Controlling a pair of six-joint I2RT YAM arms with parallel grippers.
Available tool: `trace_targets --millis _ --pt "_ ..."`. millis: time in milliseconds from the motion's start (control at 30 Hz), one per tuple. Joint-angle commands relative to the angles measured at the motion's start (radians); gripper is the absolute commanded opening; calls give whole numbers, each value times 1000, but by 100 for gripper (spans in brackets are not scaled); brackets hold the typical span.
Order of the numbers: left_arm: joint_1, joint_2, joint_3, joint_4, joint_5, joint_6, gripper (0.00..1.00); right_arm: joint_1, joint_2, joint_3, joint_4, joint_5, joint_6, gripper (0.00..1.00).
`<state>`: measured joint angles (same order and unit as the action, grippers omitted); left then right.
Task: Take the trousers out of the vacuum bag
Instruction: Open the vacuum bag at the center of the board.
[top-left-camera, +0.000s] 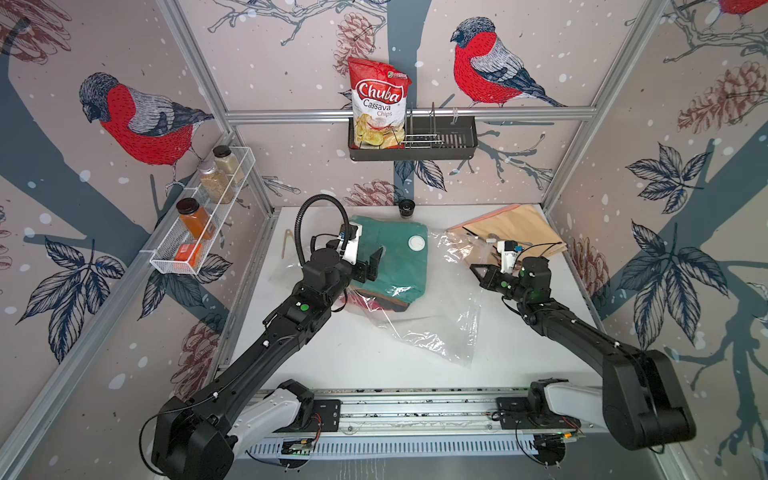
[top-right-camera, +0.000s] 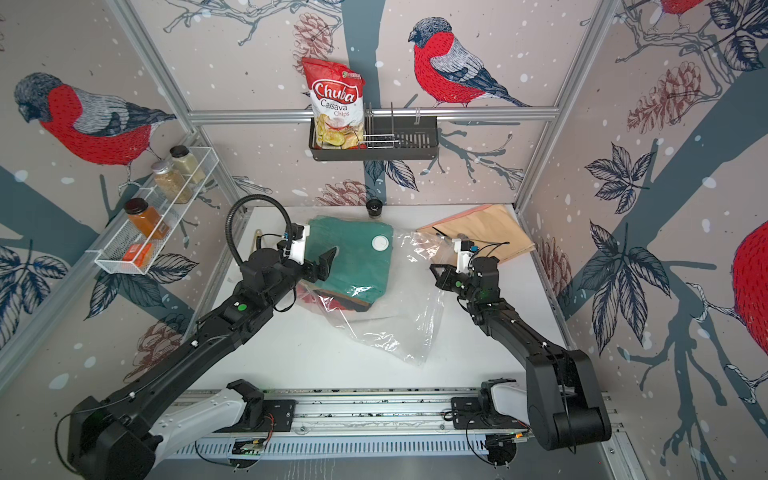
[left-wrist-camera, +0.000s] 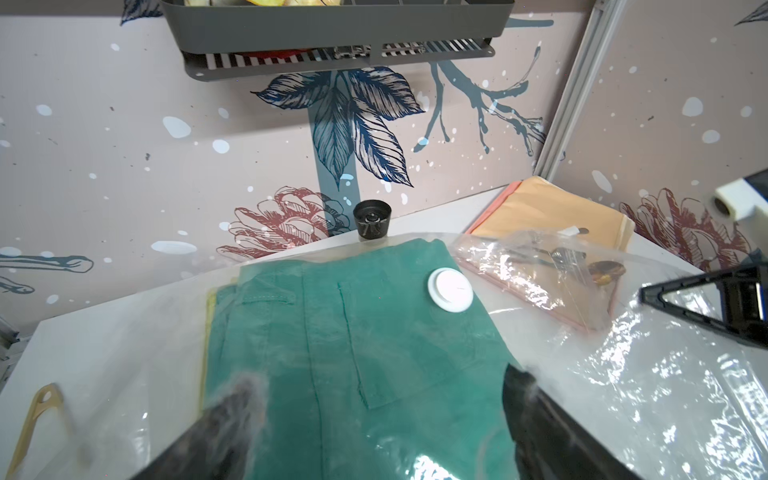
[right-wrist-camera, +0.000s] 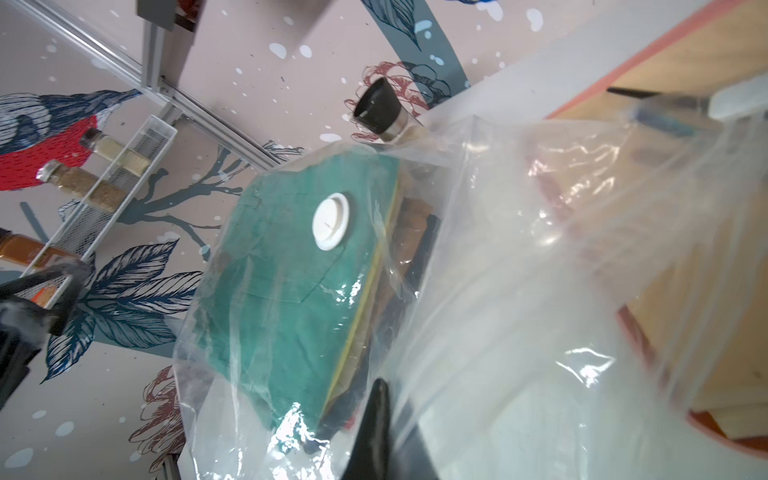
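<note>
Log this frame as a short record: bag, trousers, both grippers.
vacuum bag: clear, crinkly, on the table, valve disc on top
trousers: folded stack, teal on top, inside the vacuum bag
left gripper: open, over the teal trousers
right gripper: shut, apparently pinching the vacuum bag's film
progress: nothing out yet

Chips bag (top-left-camera: 379, 104) — reads "Chuba Cassava Chips".

The trousers (top-left-camera: 390, 253) are stacked folded inside the vacuum bag (top-left-camera: 436, 320) — teal green on top, with yellow, brown, dark and red edges shown beneath. The clear crinkled bag is spread over the white table (top-left-camera: 332, 353), its round white valve disc (top-left-camera: 417, 242) set upon the teal pair
</note>
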<state>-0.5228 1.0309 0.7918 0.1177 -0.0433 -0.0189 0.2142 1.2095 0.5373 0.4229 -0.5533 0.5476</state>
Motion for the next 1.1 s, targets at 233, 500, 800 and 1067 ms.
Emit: trace_targets --millis 233,500,800,1067 --pt "-144 -26 36 -58 3 -9 94 164 -20 176 -96 50 -34 0" --pt "-218 -86 30 -86 -3 -76 94 276 35 301 -69 107 3 0" --pt "-221 -146 20 -135 7 -107 94 388 181 535 -95 131 -5 0" --pt "-229 -210 -57 -11 63 -232 95 465 286 633 -74 188 39 0"
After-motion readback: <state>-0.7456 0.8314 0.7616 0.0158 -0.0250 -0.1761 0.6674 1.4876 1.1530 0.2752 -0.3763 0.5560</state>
